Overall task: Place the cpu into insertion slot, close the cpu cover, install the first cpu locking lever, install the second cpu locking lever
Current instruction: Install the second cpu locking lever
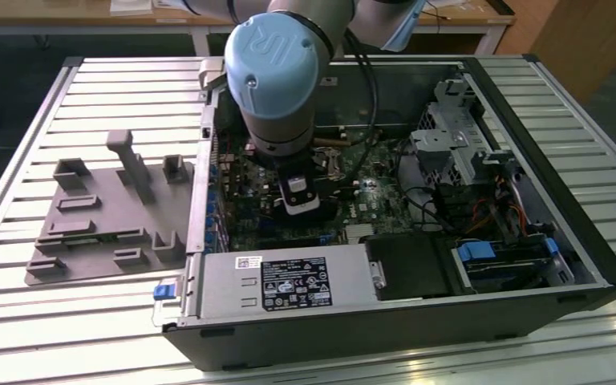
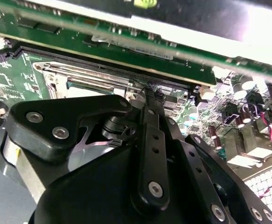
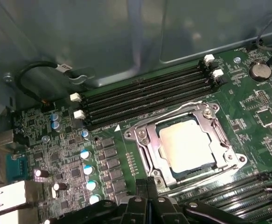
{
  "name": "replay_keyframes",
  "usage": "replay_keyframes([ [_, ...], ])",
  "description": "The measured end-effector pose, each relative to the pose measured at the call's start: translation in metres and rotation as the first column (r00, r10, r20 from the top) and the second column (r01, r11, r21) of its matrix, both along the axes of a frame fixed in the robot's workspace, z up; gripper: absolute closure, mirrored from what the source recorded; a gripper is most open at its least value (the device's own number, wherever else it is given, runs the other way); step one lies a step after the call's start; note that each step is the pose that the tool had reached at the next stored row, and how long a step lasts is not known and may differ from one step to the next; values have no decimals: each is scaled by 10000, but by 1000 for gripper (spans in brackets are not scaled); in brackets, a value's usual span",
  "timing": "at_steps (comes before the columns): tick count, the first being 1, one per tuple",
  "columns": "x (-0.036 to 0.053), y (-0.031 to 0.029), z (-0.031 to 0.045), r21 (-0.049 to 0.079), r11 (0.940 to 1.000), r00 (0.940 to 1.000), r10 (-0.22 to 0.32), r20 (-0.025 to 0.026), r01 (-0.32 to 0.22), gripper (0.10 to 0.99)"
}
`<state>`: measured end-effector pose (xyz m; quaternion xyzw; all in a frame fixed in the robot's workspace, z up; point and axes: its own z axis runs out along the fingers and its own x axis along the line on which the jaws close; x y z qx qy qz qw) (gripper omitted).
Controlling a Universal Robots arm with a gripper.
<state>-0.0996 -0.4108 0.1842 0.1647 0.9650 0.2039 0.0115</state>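
In the exterior view the arm (image 1: 276, 80) is reaching down into an open computer case (image 1: 394, 241) that is lying on a slatted metal surface (image 1: 73, 321), and the arm's blue-capped joint is blocking the socket area from that camera. A grey plastic fixture tray (image 1: 105, 216) is sitting on the surface beside the case, on the exterior view's left. A silver power supply (image 1: 286, 281) is occupying the near edge of the case.

The first wrist view is giving what the exterior view is not: the cpu (image 3: 187, 142) is lying flat inside the insertion slot (image 3: 147, 156), its dull silver top facing up, and the cpu cover (image 3: 215, 135) is lying down around it as a silvery frame. Whether any locking lever is latched cannot be told. Long black memory slots (image 3: 145, 95) are running just beside the socket on the green motherboard (image 3: 247, 107).

The hand (image 3: 147, 184) is hovering just at the socket's edge in the first wrist view. In the second wrist view the hand (image 2: 149, 93) is showing its fingers (image 2: 152, 140) pressed together in a single narrow bar, with nothing gripped between them, their tip sitting close to the metal socket frame (image 2: 80, 77)
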Motion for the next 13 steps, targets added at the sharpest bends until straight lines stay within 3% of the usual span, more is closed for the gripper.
replay_keyframes([
  [5,0,14,0,-11,10000,10000,0,-3,0,980],
  [8,0,15,57,-10,10000,10000,-1,-3,1,980],
  [12,-1,15,220,-8,10000,10000,-1,-3,1,980],
  [13,0,16,371,-110,9999,10000,-2,-1,2,980],
])
